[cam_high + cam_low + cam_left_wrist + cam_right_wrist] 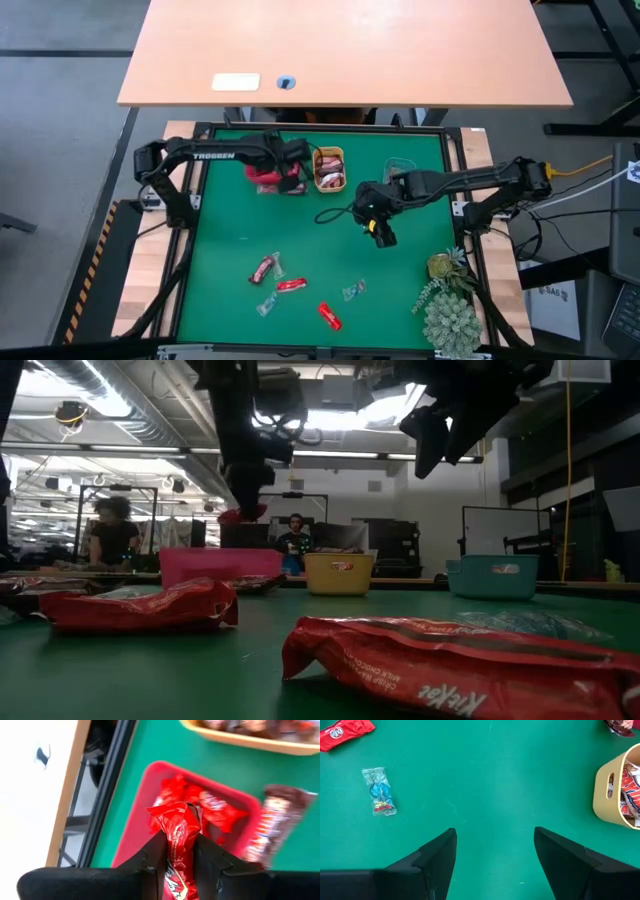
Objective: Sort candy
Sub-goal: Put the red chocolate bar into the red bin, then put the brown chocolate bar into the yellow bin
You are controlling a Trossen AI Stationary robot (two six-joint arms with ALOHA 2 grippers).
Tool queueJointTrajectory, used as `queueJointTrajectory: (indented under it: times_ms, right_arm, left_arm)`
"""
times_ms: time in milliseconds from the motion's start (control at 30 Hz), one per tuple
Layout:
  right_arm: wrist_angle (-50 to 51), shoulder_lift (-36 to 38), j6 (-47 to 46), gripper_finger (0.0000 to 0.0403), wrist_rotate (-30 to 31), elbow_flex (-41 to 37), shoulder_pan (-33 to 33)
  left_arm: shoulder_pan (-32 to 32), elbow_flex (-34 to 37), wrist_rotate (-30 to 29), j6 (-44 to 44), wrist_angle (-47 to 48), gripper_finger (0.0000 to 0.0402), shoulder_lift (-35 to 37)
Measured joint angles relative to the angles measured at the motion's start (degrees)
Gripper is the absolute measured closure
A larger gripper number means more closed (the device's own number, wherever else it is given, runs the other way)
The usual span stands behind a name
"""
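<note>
My left gripper (296, 160) hangs over the red tray (135, 820), shut on a red-wrapped candy (179, 845); other red candies lie in that tray. A brown-and-white bar (274, 822) lies at the tray's side. My right gripper (495, 855) stands open above bare green mat at mid-table, touching nothing. Loose candies lie on the near part of the mat: a brown one (265, 268), red ones (291, 285) (329, 316) and clear ones (353, 290) (380, 797). My left gripper pinches the red candy between its two fingers (159, 851), which lie along the wrapper. The crimped end (172, 812) sticks out past the fingertips. The fingers slant down from the table's left side. The candy is lifted clear, above the red tray (220, 565).
An orange tray (330, 168) with brown-and-white bars stands right of the red one, and a teal tray (490, 575) farther right, behind my right arm. A spiky green plant (450, 305) stands at the near right corner. Black rails (190, 250) frame the mat.
</note>
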State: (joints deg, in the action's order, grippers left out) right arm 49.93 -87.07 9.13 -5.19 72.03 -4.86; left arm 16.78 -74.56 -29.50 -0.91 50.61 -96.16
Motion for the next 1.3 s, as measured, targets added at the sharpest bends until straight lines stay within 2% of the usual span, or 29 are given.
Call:
queueJointTrajectory:
  times_ms: [133,300,433,567,800,1133,1300]
  right_arm:
    - [-0.1,0.0,0.1,0.0139,0.0,0.0,0.0]
    - [-0.1,0.0,0.1,0.0139,0.0,0.0,0.0]
    - [-0.1,0.0,0.1,0.0139,0.0,0.0,0.0]
    - [-0.1,0.0,0.1,0.0139,0.0,0.0,0.0]
    - [-0.2,0.0,0.1,0.0139,0.0,0.0,0.0]
    - [-0.4,0.0,0.1,0.0139,0.0,0.0,0.0]
    - [-0.4,0.0,0.1,0.0139,0.0,0.0,0.0]
  left_arm:
    - [2.9,0.0,0.0,0.0,0.0,0.0320,0.0]
    - [5.6,0.0,0.4,0.0,0.0,0.0284,0.0]
    - [6.6,0.0,0.4,-0.8,0.0,0.0258,0.0]
    - [6.6,0.0,0.7,-3.4,0.0,0.0251,0.0]
    - [5.5,0.0,3.6,-3.8,1.9,0.0250,0.0]
    - [1.1,0.0,4.4,-15.4,12.0,0.0250,0.0]
    - [-3.1,0.0,10.1,-16.6,8.8,0.0250,0.0]
